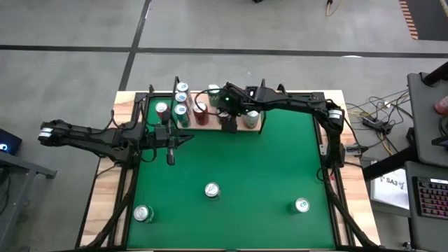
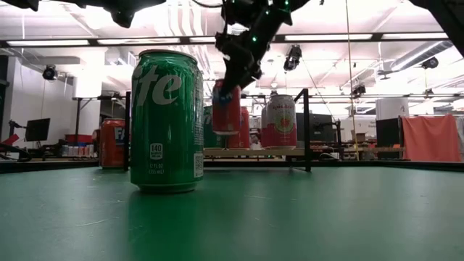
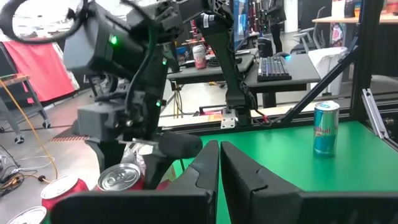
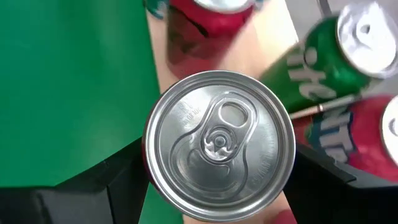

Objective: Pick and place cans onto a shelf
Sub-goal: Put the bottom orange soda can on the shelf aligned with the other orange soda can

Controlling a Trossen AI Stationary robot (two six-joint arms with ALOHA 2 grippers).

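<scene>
Above shelf (image 1: 210, 124), we found right gripper (image 2: 233, 80) clamping red can (image 2: 226, 109), placing step; next needs lowering, release. Left gripper (image 3: 219, 163) shut, empty.

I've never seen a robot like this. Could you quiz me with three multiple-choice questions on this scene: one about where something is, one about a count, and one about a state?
1. Where is the red can in the right end effector?
A) held up at the shelf, clear of its board
B) lying on the floor
C) at the table's near edge

2. How many cans stand on the green table away from the shelf?
A) one
B) three
C) six

3. How are the left end effector fingers?
A) shut, holding nothing
B) wide open
C) shut on a blue can

Answers:
1 A: the low view shows it hanging above the board.
2 B: the high view shows three spread over the green.
3 A: its wrist view shows the fingers together with nothing between them.
</scene>
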